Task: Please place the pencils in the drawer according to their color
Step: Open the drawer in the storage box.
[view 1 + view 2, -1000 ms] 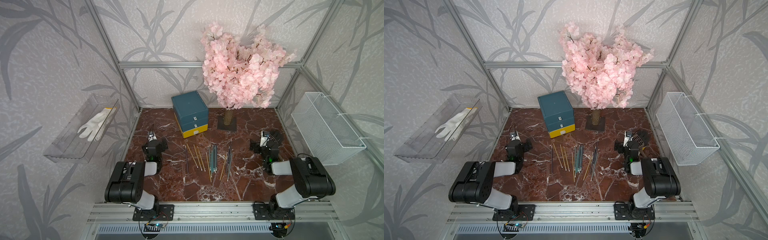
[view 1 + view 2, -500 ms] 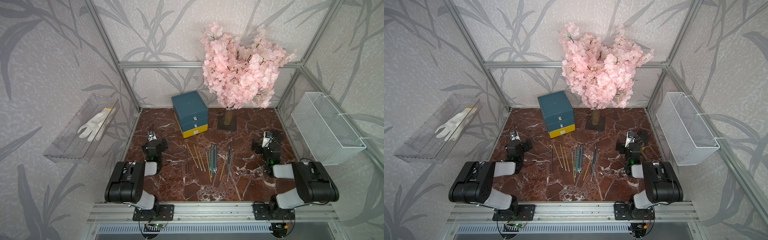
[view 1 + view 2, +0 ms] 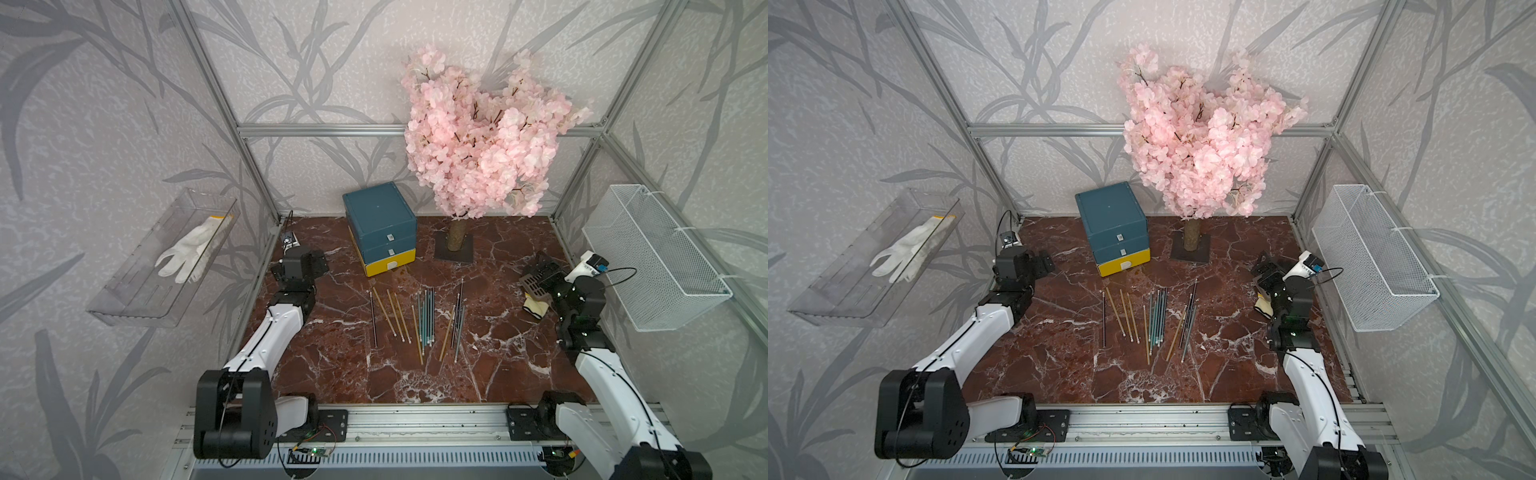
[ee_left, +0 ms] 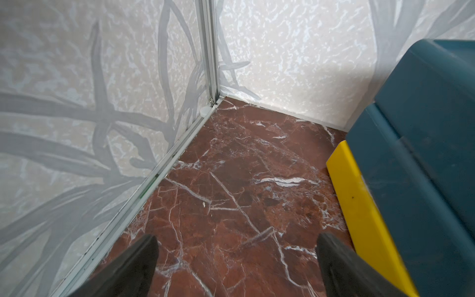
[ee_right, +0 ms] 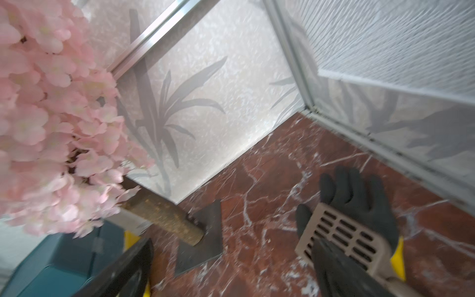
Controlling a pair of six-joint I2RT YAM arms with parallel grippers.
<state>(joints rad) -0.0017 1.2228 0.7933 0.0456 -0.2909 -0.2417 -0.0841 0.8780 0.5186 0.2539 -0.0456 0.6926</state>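
Both arms [image 3: 274,332] stretch low. The left gripper [image 4: 236,246] is wide open, holding nothing, the drawer [image 3: 380,224] just beside it, its drawers apparently shut. The right gripper [image 5: 231,246] gapes too, by a black glove [image 5: 354,195]. The pencils [image 3: 424,316] lie loose between both claws.

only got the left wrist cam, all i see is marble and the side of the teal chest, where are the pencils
Observer: The pencils lie loose on the marble table, in front of the drawer chest.
Operator: sorted at all
Observer: Only partly. One dark pencil lies alone at the left end of the spread, and the teal pencils bunch in the middle.
Operator: right arm busy
Observer: No. The right gripper is open and empty, near a black glove with a beige slotted piece that looks to lie on it.
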